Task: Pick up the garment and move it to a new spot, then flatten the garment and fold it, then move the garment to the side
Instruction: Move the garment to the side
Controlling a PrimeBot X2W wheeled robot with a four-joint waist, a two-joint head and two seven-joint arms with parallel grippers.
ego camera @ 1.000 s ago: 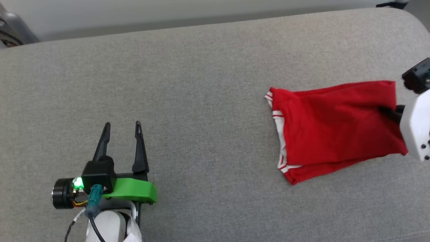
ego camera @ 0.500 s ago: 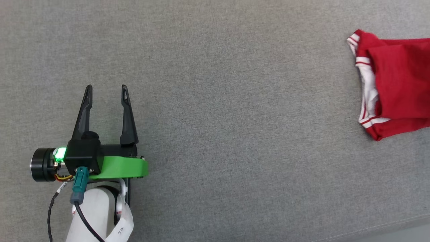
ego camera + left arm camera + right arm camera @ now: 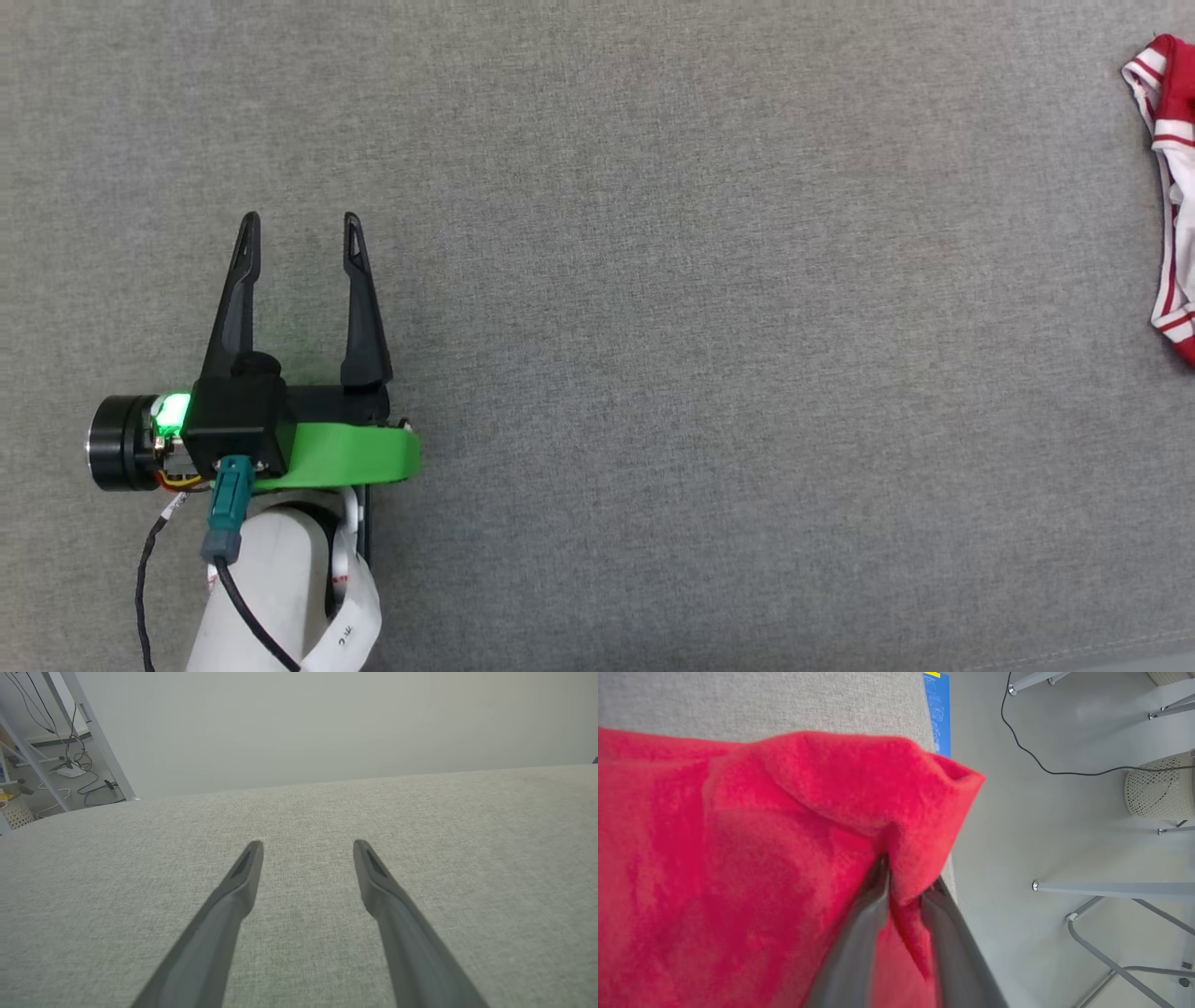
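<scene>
At the far right edge of the head view lies a strip of the red garment (image 3: 1169, 177), with its white sleeve and striped trim showing. In the right wrist view the garment (image 3: 738, 858) is a bunched red mass. My right gripper (image 3: 903, 882) is partly open around a fold of it near the surface's edge, and the fabric hides the fingertips. My left gripper (image 3: 300, 229) rests open over bare grey cloth at the lower left, far from the garment. The left wrist view shows this gripper (image 3: 307, 849) with its fingers spread and nothing between them. The letters and number are hidden.
A wide grey upholstered surface (image 3: 672, 327) carries everything; its front edge runs along the bottom right (image 3: 1120, 655). Past its side edge are the floor, a mesh bin (image 3: 1157, 788), a cable and metal legs (image 3: 1111, 889). A metal frame with cables (image 3: 70, 732) stands beyond the far edge.
The head camera has tipped down, so the back edge is out of the picture. The garment, held by the right gripper, has travelled rightward away from the left gripper, which stays open.
</scene>
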